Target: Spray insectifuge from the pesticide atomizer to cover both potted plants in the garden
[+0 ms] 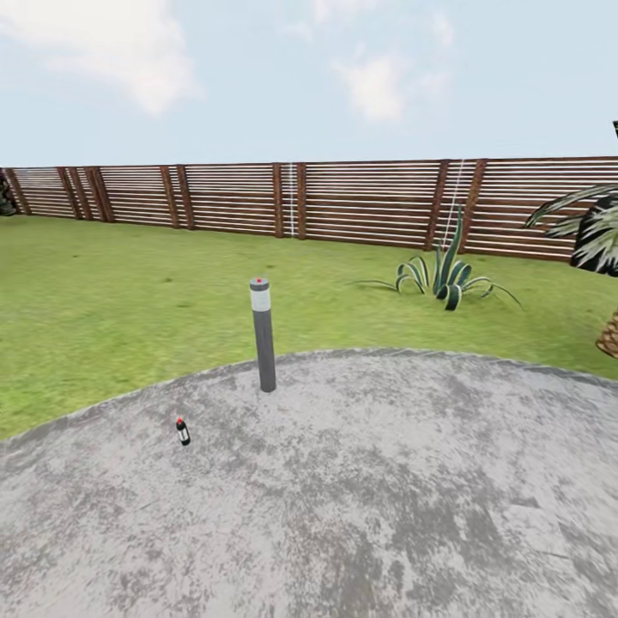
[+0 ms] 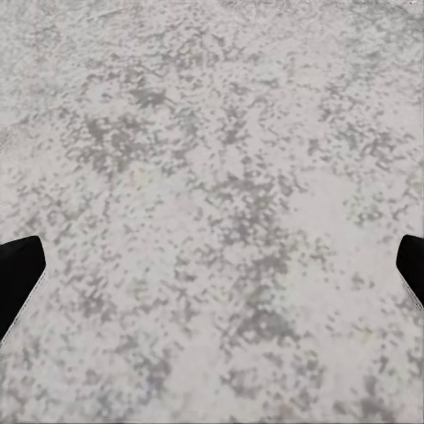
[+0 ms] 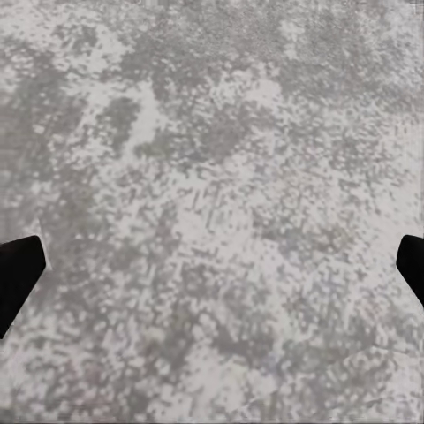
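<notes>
The pesticide atomizer (image 1: 183, 431) is a small dark bottle with a white label and a reddish tip. It stands upright on the grey paved patio (image 1: 360, 498) of the garden, left of centre in the head view and a little in front of the lamp post. My left gripper (image 2: 212, 283) hangs open over bare paving, its dark fingertips (image 2: 18, 278) far apart with nothing between them. My right gripper (image 3: 212, 283) is open over paving too, fingertips (image 3: 16, 274) wide apart. The potted plants are out of view.
A grey lamp post (image 1: 263, 335) with a red dot stands at the patio's far edge. Green lawn (image 1: 120, 292) runs back to a brown slatted fence (image 1: 360, 202). A striped spiky agave (image 1: 446, 279) grows at right, and a palm (image 1: 601, 236) at the far right.
</notes>
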Controlling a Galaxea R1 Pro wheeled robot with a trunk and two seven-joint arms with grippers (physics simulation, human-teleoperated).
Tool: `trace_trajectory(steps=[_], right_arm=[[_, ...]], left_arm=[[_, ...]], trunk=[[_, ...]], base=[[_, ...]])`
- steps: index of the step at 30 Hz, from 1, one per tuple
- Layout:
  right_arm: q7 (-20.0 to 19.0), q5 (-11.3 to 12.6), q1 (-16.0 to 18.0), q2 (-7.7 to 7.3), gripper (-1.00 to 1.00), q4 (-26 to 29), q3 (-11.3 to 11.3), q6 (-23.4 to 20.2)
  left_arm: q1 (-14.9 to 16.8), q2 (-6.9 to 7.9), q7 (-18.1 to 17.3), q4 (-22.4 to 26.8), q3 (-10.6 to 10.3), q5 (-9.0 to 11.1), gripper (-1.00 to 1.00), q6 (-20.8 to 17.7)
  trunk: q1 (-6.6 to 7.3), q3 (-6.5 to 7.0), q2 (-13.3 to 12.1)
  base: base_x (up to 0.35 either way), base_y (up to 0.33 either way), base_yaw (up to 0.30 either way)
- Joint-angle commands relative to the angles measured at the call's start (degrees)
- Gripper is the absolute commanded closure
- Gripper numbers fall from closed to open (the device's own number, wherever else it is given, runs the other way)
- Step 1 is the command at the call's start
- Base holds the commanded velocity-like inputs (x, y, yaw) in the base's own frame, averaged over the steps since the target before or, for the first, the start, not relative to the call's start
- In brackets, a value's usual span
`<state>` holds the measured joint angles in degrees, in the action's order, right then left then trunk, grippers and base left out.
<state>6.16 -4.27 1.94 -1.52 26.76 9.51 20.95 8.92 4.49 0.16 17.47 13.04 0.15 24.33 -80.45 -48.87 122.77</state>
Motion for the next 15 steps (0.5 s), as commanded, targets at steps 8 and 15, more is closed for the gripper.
trace_trajectory(steps=[8,15], right_arm=[[0.17,-0.46,0.02,-0.4,-1.0,0.01,0.18,0.23],[0.17,-0.41,0.01,0.02,-1.0,0.06,0.16,0.28]], left_arm=[[0.04,0.0,0.04,-0.07,0.06,0.03,-1.0,0.19],[0.04,0.0,0.1,-0.07,0.06,0.03,-1.0,0.19]], trunk=[[-0.03,-0.05,0.02],[-0.03,-0.05,0.02]], base=[[0.328,0.126,0.012],[0.31,0.164,0.075]])
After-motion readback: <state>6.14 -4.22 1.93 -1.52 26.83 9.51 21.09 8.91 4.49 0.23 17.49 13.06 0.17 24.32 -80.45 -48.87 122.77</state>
